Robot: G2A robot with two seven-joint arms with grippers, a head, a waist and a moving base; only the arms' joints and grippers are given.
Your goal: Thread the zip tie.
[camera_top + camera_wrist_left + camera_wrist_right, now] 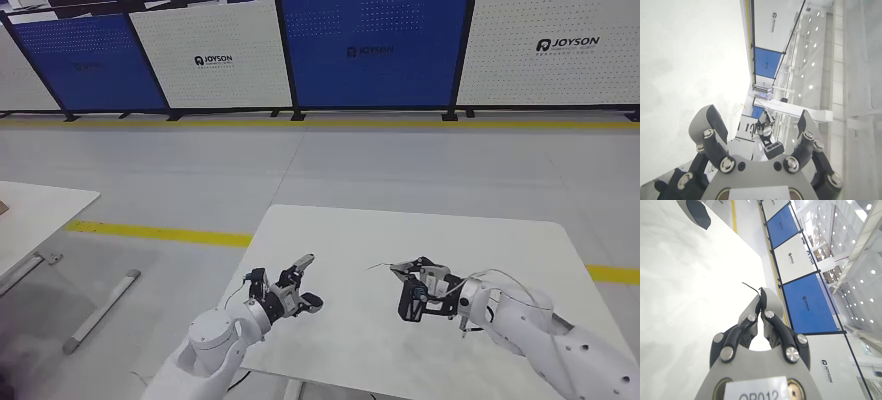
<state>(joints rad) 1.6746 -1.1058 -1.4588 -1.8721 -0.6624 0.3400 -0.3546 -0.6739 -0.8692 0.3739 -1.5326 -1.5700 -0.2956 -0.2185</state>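
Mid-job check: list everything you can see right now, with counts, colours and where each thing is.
zip tie: one, black, thin strand pinched at one end, the rest sticking out.
table: one, white, under both arms.
second table: one, white, far left.
partition panels: several, blue and white, row at the back.
floor lines: two, yellow, one by the panels, one behind the table.
left claw: one, grey and black, open, empty.
right claw: one, grey and black, shut on the zip tie.
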